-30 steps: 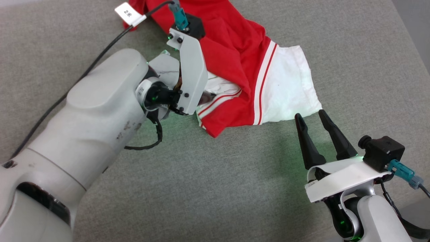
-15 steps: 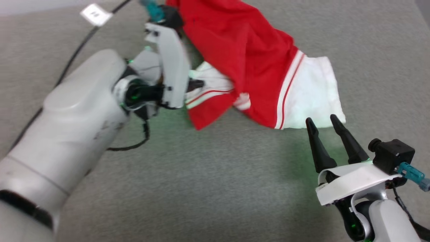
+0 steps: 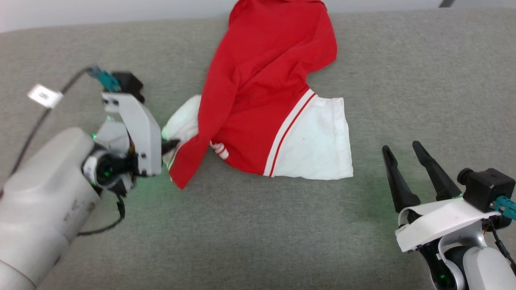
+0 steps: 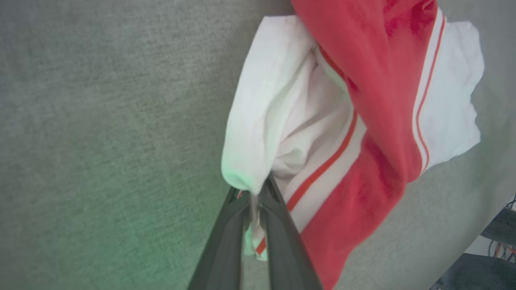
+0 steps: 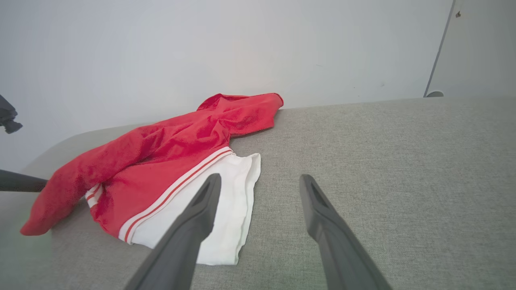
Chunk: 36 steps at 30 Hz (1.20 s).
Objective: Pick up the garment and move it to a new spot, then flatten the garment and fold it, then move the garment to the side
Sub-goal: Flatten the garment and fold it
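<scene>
Head camera looks steeply down; left wrist camera sits close against the red, white-sleeved jersey T-shirt [image 4: 379,121]; right wrist camera sees it low, from the right.

We take this for a bare test room or robot lab rather than a home. A wide grey fabric-covered surface [image 3: 282,241] runs across every view, backed by a plain white wall [image 5: 161,48]. At the upper right of the right wrist view stands a pale door or panel [image 5: 479,44]. Loose wires [image 4: 506,251] show at the lower right of the left wrist view. At the left of the head view, a black cable [image 3: 32,135] carries a white label [image 3: 43,96].
</scene>
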Tool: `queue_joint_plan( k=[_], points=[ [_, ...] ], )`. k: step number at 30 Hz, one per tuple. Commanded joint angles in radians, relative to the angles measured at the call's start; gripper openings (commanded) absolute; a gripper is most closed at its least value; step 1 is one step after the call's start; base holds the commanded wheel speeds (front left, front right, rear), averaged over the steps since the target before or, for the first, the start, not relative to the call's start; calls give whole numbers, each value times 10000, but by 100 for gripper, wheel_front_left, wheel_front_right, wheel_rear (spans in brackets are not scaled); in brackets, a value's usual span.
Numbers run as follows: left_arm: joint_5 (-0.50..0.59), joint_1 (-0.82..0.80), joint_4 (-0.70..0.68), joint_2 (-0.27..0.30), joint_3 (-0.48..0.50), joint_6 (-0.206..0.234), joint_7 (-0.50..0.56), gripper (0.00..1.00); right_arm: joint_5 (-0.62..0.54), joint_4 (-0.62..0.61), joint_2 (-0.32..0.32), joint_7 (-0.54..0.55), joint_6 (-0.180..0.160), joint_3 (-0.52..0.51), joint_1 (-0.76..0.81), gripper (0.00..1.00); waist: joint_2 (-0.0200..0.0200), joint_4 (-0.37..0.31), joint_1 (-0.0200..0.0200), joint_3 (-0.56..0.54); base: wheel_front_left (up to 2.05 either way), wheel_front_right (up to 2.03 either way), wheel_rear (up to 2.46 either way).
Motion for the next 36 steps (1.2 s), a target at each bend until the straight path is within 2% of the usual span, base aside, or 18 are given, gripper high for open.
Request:
queue_joint_plan(
  k=[1, 5, 6, 7, 8, 14, 20, 21, 23, 24, 31, 36],
  points=[
    [137, 102, -50, 45, -58, 56, -19, 0, -86, -45, -27, 59, -9, -43, 140, 100, 0, 242, 0, -148, 0, 0, 0],
    [198, 293, -261, -37, -190, 164, -9, 0, -132, -247, -30, 209, -10, -106, 181, 100, 0, 341, 0, -131, 0, 0, 0],
    [267, 245, -306, -26, -211, 184, -40, 13, -146, -285, -28, 233, -10, -111, 194, 100, 0, 353, 0, -131, 0, 0, 0],
    [327, 154, -365, 16, -217, 214, -67, 82, -152, -328, -22, 264, -10, -109, 202, 100, 0, 354, 0, -125, 0, 0, 0],
    [339, 63, -411, 58, -198, 238, -49, 100, -159, -360, -14, 301, -10, -105, 203, 100, 0, 348, 0, -116, 0, 0, 0],
    [333, -273, -623, 287, -53, 492, 139, 100, -128, -435, 37, 306, -10, 3, 197, 100, 0, 155, 0, -14, 0, 0, 0],
    [299, -370, -445, 272, -55, 667, 321, 100, -103, -377, 82, 201, -10, 48, 201, 100, 0, -79, 0, 150, 0, 0, 0],
    [284, -379, -387, 273, -29, 679, 288, 65, -103, -370, 89, 179, -10, 53, 189, 100, 0, -116, 0, 168, 0, 0, 0],
    [265, -410, -255, 270, 34, 695, 196, 18, -108, -357, 93, 150, -9, 43, 179, 100, 0, -161, 0, 195, 0, 0, 0],
    [273, -442, -201, 297, 89, 673, 99, 0, -108, -353, 94, 136, -9, 30, 184, 100, 0, -168, 0, 204, 0, 0, 0],
    [230, -441, 189, 463, 455, 770, -589, 0, -160, -284, 122, 171, -10, 15, 259, 100, 0, -7, 0, 140, 0, 0, 0],
    [682, -323, 647, 743, 353, 1204, -1039, 0, -187, -337, 94, 235, -10, 39, 194, 100, 0, 135, 0, 128, 0, 0, 0]
  ],
)
